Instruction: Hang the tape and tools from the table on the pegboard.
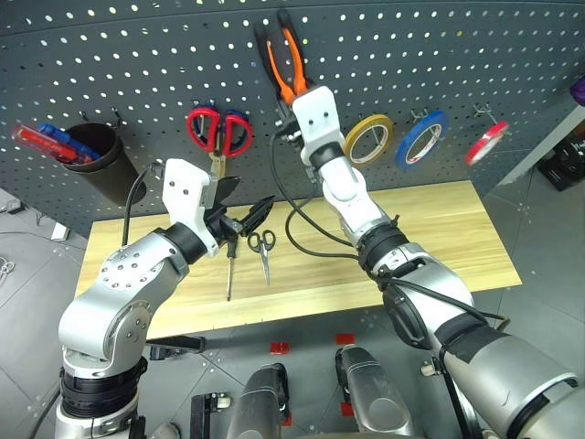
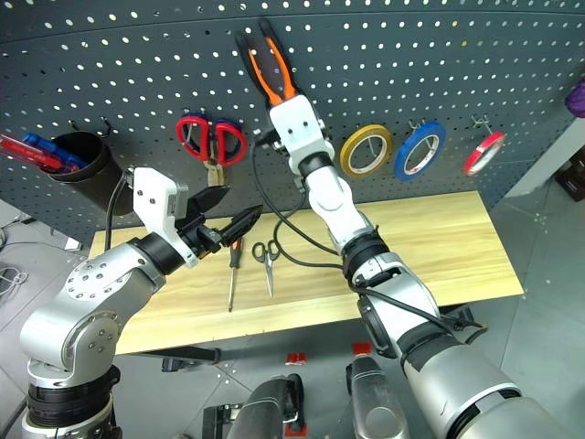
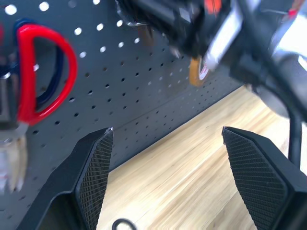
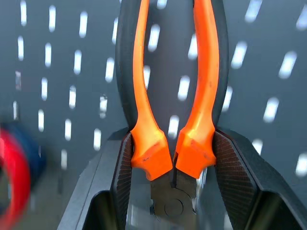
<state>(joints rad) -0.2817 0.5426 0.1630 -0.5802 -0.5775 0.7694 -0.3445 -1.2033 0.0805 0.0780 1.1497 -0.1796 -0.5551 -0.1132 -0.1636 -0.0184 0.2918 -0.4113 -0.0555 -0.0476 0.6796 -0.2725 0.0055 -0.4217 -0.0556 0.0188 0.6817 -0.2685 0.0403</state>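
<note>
The right end effector (image 4: pixel 172 158) was closed on the pliers (image 1: pixel 285 59), its two black fingers (image 4: pixel 122 182) pressed against the outer sides of the orange-and-black handles just above the pivot. The handles pointed up and away from it, held against the pegboard (image 1: pixel 137 55).

The left end effector (image 2: pixel 228 212) stood wide open and empty, level above the worktop (image 1: pixel 439 238) and well below and to the left of the right one. Just below its fingertips, the screwdriver (image 1: pixel 230 265) and the small black-handled scissors (image 1: pixel 262 247) lay side by side on the worktop.

Beyond the left end effector, the red-handled scissors (image 1: pixel 219 130) hung on the pegboard. To the right of the right end effector hung the yellow roll (image 1: pixel 368 139), the blue roll (image 1: pixel 421 139) and, farthest right, the thin red tape (image 1: pixel 486 142).
</note>
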